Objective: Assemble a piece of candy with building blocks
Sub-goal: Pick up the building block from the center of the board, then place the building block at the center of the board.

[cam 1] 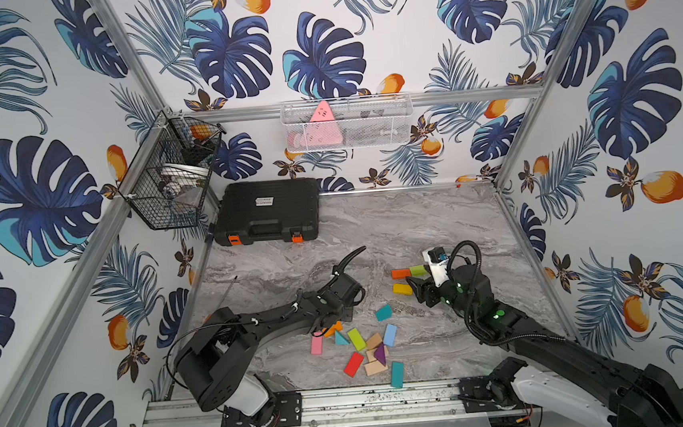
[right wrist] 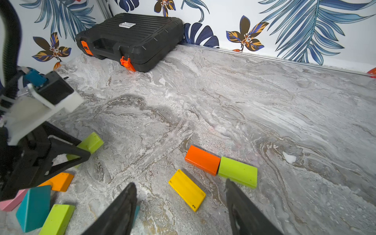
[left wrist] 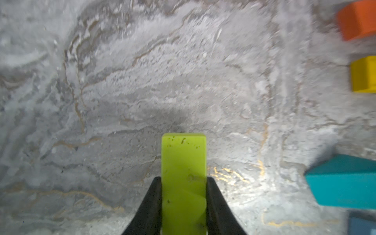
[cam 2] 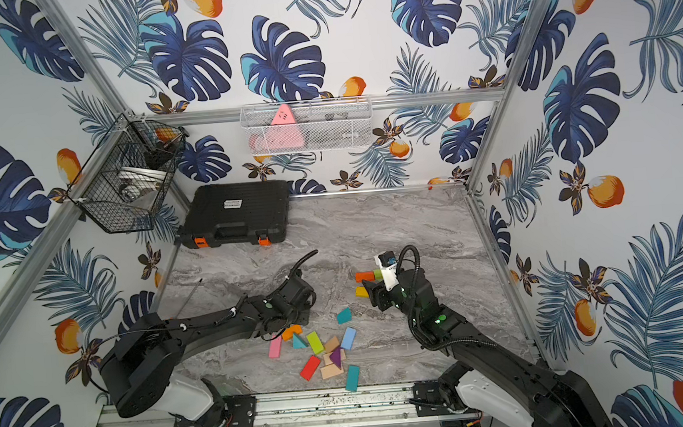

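Held green block point(left wrist: 184, 183): a flat lime rectangle clamped on its two long sides by the left gripper point(left wrist: 184, 179), the black fingers point(left wrist: 154, 195) pressed against it. It sits low over the table point(cam 1: 416, 225), left of centre. In both top views the wrist hides it, and I cannot tell whether it touches the marble.

Loose blocks point(cam 1: 367, 346): a scattered heap just in front of that gripper, toward the front rail. It includes pink, orange, teal, green, blue, red, plain wood and a purple triangle, with several overlapping.

Laid-out blocks: an orange block point(right wrist: 202, 159) and a second green block point(right wrist: 238, 172) lie flat, touching end to end, right of centre. A yellow block point(right wrist: 187, 190) lies just beside them, apart and at an angle.

Right gripper point(right wrist: 179, 184): jaws spread wide with nothing between them, poised over the yellow block.

Black case point(cam 1: 267, 212): closed, with orange latches, in the far left corner, well apart from the blocks.
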Controlling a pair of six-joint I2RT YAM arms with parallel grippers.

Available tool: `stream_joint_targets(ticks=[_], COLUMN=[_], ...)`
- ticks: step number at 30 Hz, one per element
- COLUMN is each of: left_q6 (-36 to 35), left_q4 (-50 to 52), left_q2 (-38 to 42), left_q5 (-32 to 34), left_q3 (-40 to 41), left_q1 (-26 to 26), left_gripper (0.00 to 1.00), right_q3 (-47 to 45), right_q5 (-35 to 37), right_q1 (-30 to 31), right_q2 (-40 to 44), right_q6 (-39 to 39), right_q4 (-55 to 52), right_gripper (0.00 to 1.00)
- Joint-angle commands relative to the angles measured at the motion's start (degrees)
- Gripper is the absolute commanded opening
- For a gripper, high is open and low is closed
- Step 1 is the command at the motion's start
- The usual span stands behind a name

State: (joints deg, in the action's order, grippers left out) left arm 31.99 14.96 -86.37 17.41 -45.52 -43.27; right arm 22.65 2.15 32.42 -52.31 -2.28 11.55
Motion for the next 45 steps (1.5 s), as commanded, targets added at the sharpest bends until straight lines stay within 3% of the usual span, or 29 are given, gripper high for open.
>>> stream_joint_targets(ticks=[1,4,8,19,26,30,37,45], left_q6=[-5.01,-9.56,-19.74,-32.54,-39.6,-43.54,-48.51,-51.76], left_q4=[-1.34,-1.44,-0.4,0.94,6.47,7.8,12.7,17.28], left_q2=[1.83,1.57,-3.45,-23.25,-33.75,-36.95,-44.04,-49.84], left_q5=[-1.87,-4.21,-6.67,-23.37,-26.66,-29.09,-28.74,-25.65], left_q3=[-2.4,-7.03,-16.97,-39.49,-50.88,-53.69,-60.77,-67.03], left_q1=[-0.09,-1.21,-6.83,-8.91,-8.94,-8.95,-8.73,-7.78], left_gripper=[0.25,0.25,0.24,0.23,0.22,0.21,0.22,0.21], right_q3=[-2.75,-6.23,-9.27,-8.95,-11.64,-12.55,-10.64,-11.2], right_q5=[5.97,14.49,32.38,48.67,50.02,49.18,48.39,46.87], right_q1=[-0.05,-0.17,-0.73,-3.4,-3.6,-3.79,-4.26,-4.61], right_q2=[2.51,5.99,10.13,16.35,21.45,19.96,14.12,13.86], right_q6=[-4.08,-7.97,-19.62,-33.32,-36.51,-37.12,-38.43,-37.85], right_q4=[4.44,6.04,3.92,-8.11,-9.27,-7.33,-7.19,-6.29], right_gripper=[0.7,0.7,0.73,0.78,0.78,0.77,0.78,0.78])
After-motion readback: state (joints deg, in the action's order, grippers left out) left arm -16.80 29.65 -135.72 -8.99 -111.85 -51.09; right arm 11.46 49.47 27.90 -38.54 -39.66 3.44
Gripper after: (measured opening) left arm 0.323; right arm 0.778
